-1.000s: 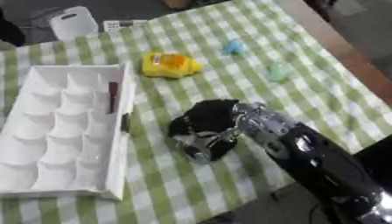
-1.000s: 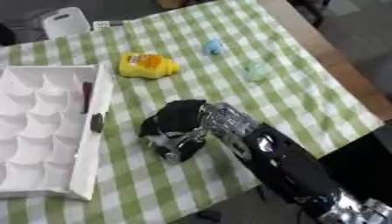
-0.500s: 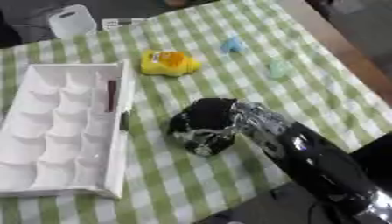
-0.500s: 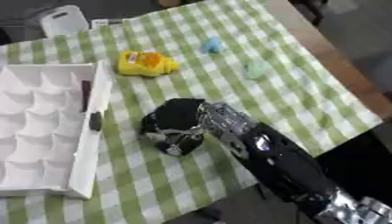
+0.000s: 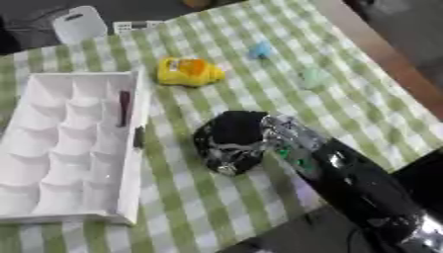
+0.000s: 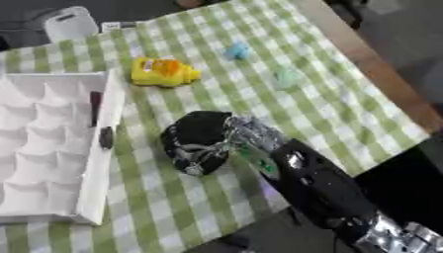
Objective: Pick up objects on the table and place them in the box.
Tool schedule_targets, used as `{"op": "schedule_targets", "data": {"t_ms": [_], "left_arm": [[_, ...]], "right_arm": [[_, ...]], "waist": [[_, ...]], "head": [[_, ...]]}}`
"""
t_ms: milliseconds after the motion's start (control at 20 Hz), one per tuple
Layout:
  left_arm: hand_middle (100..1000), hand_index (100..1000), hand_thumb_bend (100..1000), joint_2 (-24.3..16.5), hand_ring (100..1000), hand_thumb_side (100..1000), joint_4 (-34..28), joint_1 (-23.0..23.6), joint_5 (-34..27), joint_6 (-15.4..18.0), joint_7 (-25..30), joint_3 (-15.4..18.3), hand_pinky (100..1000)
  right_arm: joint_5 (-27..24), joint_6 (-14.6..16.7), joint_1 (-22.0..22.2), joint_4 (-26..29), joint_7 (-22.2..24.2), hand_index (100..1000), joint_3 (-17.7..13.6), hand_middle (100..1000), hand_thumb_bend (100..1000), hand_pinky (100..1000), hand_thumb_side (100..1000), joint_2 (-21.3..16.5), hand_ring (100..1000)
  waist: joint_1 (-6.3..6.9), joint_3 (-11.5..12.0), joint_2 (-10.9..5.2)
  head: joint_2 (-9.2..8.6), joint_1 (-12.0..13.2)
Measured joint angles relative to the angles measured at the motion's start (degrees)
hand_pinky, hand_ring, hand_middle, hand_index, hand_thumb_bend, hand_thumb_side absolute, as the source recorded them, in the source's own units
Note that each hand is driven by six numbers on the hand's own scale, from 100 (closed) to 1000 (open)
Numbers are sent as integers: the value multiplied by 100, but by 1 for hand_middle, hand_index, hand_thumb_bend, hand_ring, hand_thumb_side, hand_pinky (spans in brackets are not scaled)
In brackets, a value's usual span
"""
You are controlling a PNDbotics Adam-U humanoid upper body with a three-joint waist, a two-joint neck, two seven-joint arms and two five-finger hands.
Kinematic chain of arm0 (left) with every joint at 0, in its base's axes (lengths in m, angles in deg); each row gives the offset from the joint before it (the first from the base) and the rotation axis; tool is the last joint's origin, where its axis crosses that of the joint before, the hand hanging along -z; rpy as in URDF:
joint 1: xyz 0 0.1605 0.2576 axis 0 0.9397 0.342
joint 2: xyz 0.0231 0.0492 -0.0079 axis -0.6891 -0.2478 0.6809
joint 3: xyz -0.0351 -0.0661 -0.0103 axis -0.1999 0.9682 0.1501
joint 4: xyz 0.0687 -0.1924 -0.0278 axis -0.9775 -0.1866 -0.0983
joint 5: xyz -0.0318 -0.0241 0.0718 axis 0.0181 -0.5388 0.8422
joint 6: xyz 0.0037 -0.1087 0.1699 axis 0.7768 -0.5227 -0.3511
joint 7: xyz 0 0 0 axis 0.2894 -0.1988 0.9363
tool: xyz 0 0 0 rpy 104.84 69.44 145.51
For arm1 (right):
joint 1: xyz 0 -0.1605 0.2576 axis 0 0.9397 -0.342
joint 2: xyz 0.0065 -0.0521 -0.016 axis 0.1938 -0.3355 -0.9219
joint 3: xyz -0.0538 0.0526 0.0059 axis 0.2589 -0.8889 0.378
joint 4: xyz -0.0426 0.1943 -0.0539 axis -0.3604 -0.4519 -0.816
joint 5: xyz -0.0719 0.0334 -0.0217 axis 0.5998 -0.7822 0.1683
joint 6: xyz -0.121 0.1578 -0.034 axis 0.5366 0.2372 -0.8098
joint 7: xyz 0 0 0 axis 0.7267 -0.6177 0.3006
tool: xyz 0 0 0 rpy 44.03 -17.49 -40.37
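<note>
Left eye view: checked cloth (image 5: 363, 118) fills the frame, white box (image 5: 65, 148) at left with a dark stick (image 5: 124, 107) in an upper compartment. My right hand (image 5: 232, 144) sits at centre, fingers curled down over the cloth; whether they pinch anything I cannot tell. Yellow mustard bottle upper centre, blue piece (image 5: 260, 50) and green piece (image 5: 315, 77) upper right
</note>
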Motion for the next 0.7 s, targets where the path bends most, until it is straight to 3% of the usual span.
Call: {"op": "schedule_targets", "data": {"t_ms": [250, 700], "left_arm": [[969, 856, 188, 0, 697, 931, 0, 0, 0, 0, 0, 0, 745], [968, 856, 190, 0, 698, 927, 1, 0, 0, -4, 7, -2, 745]], "right_arm": [[-398, -86, -4, 384, -78, 564, -36, 472, 170, 100, 100, -120, 309], [-1383, -368, -390, 1378, 76, 559, -133, 475, 276, 100, 100, -367, 307]], "waist": [[0, -20, 0], [-1, 41, 0]], "head": [[0, -2], [3, -11]]}}
